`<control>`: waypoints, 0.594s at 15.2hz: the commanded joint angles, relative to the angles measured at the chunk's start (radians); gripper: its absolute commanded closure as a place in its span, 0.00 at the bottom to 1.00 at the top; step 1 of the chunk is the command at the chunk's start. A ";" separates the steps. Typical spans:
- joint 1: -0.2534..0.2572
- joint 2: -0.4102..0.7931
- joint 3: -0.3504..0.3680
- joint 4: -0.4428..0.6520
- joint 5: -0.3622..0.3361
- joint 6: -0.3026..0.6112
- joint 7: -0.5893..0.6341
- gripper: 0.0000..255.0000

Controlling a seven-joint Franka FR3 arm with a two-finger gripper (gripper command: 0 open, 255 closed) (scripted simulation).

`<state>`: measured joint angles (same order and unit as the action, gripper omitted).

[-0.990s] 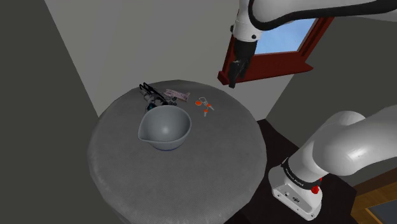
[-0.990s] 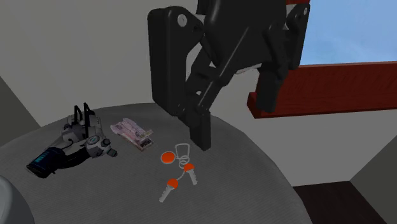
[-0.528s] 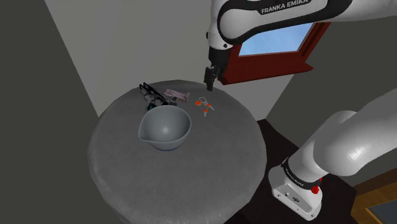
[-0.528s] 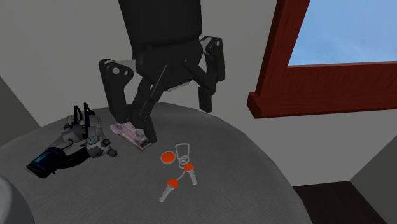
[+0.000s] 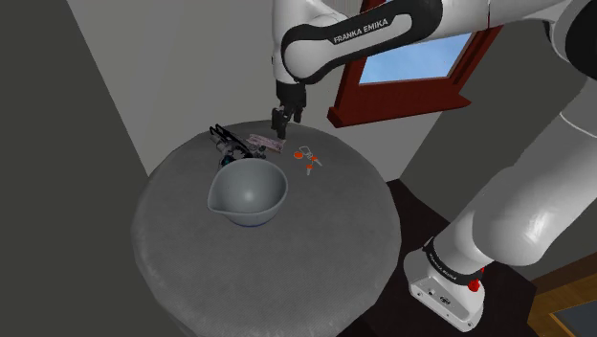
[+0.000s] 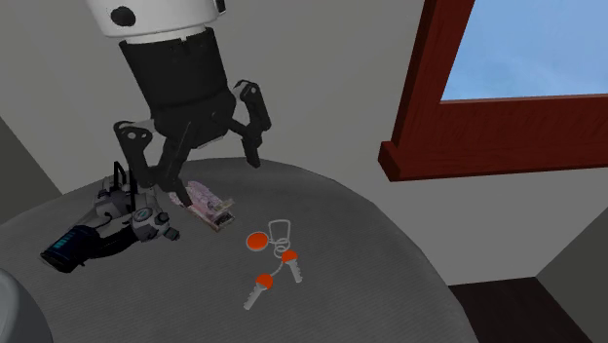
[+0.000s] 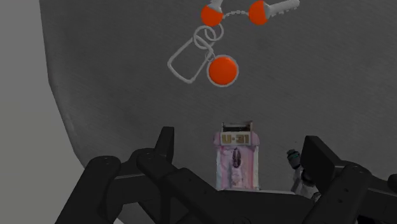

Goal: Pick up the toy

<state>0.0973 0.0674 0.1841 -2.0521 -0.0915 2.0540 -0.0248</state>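
The toy (image 5: 226, 146) is the small pink thing beside a grey and black gadget with a teal stripe, lying at the far edge of the round grey table (image 5: 287, 268). It lies toward the second exterior view's left (image 6: 107, 226). In the wrist view the toy shows in plain view between the fingers. My black gripper (image 5: 278, 124) hangs open just above the table, over the toy. The toy (image 7: 238, 162) sits between the spread fingers (image 7: 164, 143), untouched. Nothing is held.
A bunch of keys with orange caps (image 6: 273, 255) lies past the toy, away from the gadget. A grey bowl (image 5: 247, 191) stands mid-table in front of the toy. A red-framed window (image 5: 411, 72) is set in the wall behind.
The gripper has swung toward the shoulder view's left and come down, from near the window to above the pink toy. Nothing on the table has moved.
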 commanded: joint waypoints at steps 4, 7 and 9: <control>0.037 0.183 0.013 0.161 -0.081 0.037 0.047 0.00; 0.048 0.230 0.012 0.197 -0.102 0.051 0.057 0.00; 0.049 0.242 0.010 0.186 -0.106 0.073 0.062 0.00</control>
<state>0.1431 0.3001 0.1934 -1.8621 -0.1949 2.1170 0.0333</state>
